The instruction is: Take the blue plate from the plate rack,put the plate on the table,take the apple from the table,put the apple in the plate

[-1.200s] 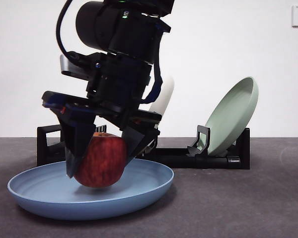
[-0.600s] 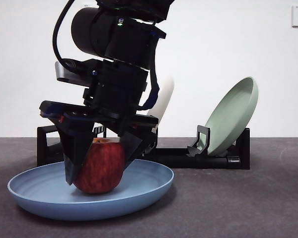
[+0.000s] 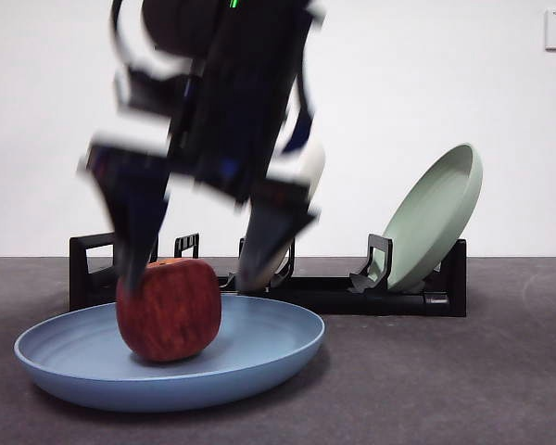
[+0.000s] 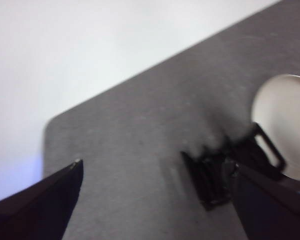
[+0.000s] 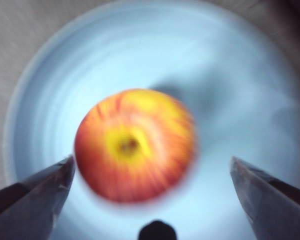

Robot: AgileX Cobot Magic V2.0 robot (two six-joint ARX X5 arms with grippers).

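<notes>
Released a moment ago, the apple (image 3: 168, 310) rests in the blue plate (image 3: 259, 357); my right gripper (image 3: 196, 278), jaws spread, seems to be lifting clear

The left gripper (image 4: 155, 197) hangs with jaws spread wide above the table (image 4: 140, 135). Beyond it, blurred, stands the plate rack's (image 4: 212, 172) end, holding a cream-white plate (image 4: 285, 122).

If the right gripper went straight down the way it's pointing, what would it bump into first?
Most likely the apple. The right gripper points down at it with its jaws spread open on either side, and the apple sits in the blue plate. The picture is blurred, so how far above it hangs is unclear.
</notes>
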